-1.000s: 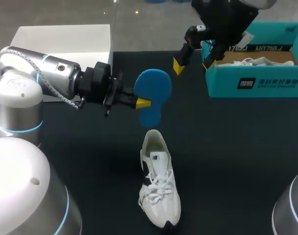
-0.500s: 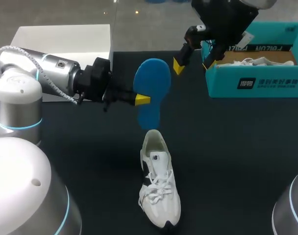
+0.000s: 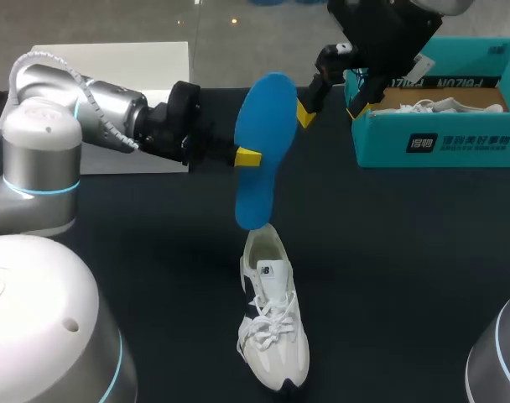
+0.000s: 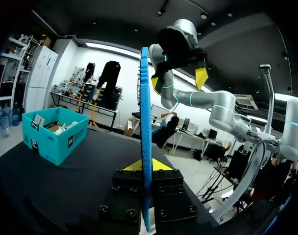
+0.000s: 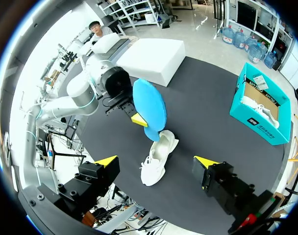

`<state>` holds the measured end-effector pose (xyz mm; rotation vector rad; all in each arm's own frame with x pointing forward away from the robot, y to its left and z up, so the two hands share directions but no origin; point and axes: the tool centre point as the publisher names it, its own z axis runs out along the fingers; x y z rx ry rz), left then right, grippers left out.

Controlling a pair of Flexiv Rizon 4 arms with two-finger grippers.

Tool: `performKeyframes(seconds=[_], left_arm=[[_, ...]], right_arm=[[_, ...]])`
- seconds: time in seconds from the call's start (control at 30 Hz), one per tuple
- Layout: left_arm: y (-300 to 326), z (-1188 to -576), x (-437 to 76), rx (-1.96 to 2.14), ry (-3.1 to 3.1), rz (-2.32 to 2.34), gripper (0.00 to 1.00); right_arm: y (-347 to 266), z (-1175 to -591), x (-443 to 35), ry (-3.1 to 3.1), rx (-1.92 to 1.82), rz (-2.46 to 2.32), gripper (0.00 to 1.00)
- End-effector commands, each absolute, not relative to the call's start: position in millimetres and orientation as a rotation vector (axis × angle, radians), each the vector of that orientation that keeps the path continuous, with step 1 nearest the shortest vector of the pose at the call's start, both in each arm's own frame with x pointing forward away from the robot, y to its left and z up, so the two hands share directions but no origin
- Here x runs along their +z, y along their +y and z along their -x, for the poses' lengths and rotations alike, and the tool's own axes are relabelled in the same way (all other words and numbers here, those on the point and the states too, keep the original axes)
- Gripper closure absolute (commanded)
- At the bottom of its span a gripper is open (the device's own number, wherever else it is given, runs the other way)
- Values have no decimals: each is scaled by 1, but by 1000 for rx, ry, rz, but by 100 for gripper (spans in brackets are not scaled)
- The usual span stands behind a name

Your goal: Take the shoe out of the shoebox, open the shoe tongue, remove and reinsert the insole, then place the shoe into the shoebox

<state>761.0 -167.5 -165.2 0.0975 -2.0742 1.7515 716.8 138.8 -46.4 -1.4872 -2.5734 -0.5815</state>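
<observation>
Above the white shoe (image 3: pixel 272 319), blue insole (image 3: pixel 262 134) upright in clenched left jaws; right jaws wide apart.

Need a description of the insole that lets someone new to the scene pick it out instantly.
On the black table, a white shoe lies near the middle. Just above its heel end, the left gripper holds the insole upright in the air. It is the only bright blue, flat, foot-shaped thing.

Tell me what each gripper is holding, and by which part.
The left gripper holds the blue insole, pinched across its two faces at one long edge, about mid-length. The right gripper is open and holds nothing.
</observation>
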Motion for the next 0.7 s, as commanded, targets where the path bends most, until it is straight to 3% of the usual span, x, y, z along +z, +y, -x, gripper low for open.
performKeyframes(seconds=[0.03,0.7], left_arm=[[-168,-768,-164,1729,-2045,-146,100],[-159,-776,-154,1657,-1952,-457,100]], right_arm=[[140,-718,-47,-2573,-578,1489,0],[140,-718,-47,-2573,-578,1489,0]])
